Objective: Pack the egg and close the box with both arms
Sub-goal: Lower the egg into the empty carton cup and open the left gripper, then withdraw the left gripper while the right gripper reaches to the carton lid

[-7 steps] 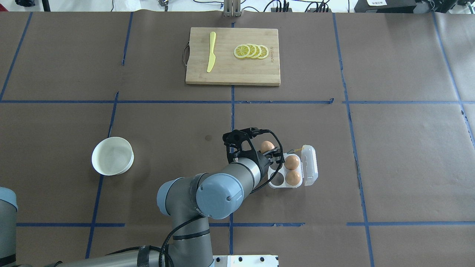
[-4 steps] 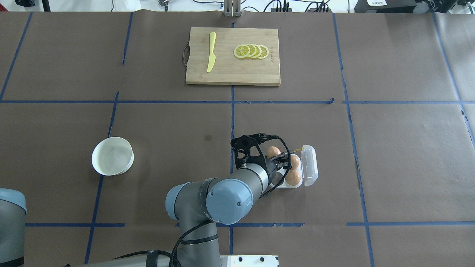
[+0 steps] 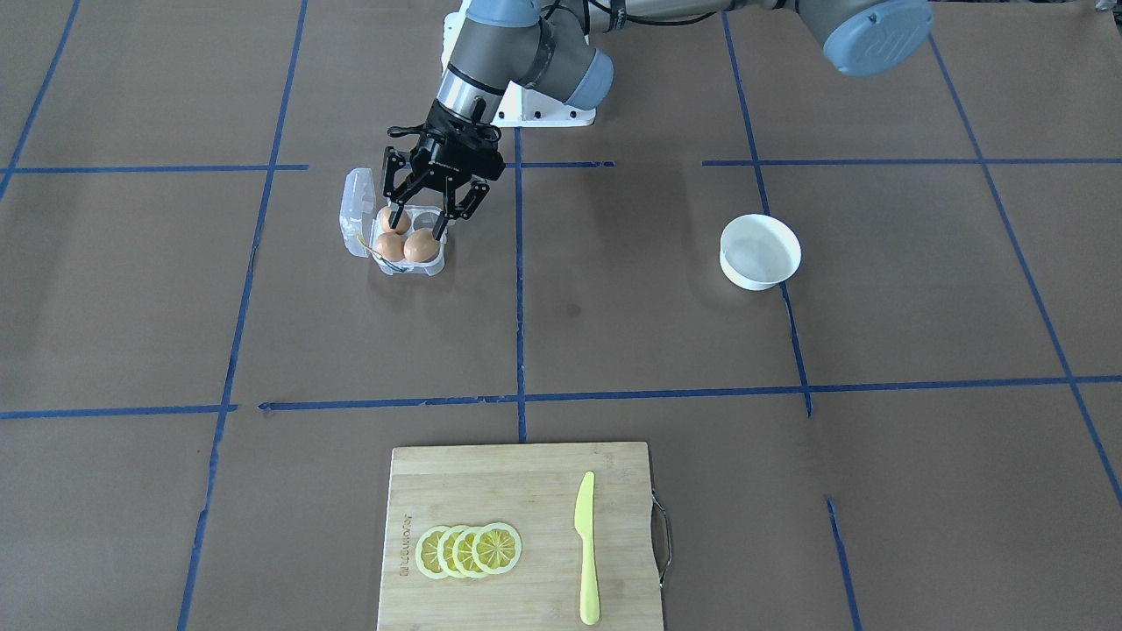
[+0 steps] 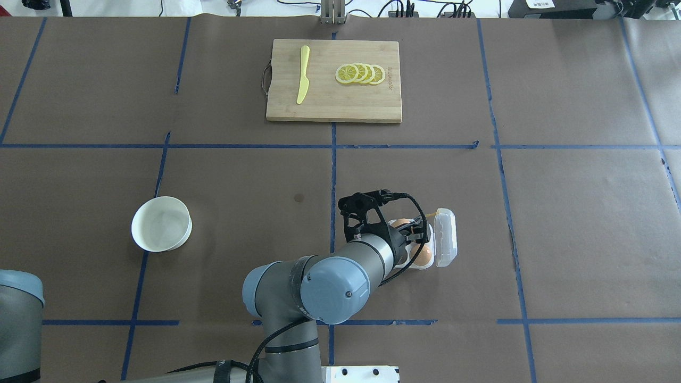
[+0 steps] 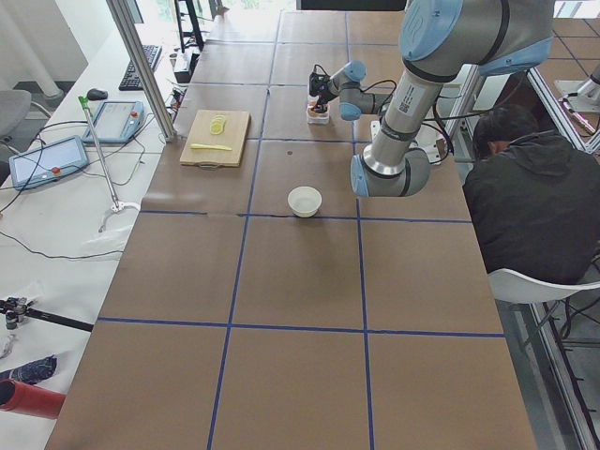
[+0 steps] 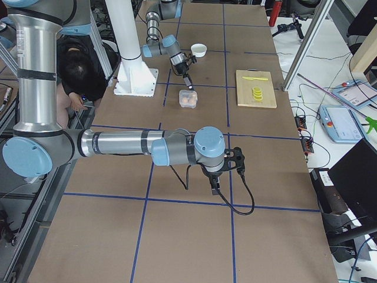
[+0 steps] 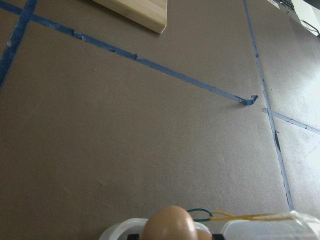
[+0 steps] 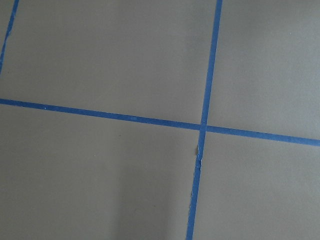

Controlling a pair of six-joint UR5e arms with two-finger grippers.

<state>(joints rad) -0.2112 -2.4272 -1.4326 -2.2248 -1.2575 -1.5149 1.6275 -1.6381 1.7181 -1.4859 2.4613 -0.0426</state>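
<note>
- Now, front-facing: releasing the egg (image 3: 422, 246) in the far cell of the box (image 3: 434, 265) on the robot's left, letting go of it with the left tool (image 3: 419, 226), fingers opening; seating it beside two other eggs (image 3: 390, 249).
- Overhead: showing that tool shifted rightward and down since a second ago, onto the open box; suggesting release under way, then swinging the lid (image 4: 446, 236) shut.
- Left wrist: catching the egg low, with brown tabletop (image 7: 150, 125) crossed by blue tape (image 7: 165, 70) beyond.
- Exterior right: hovering the right tool (image 6: 215, 184) well apart from the box; not telling whether open or closed.
- Exterior left: showing an operator (image 5: 534, 206) seated beside the tabletop.
</note>
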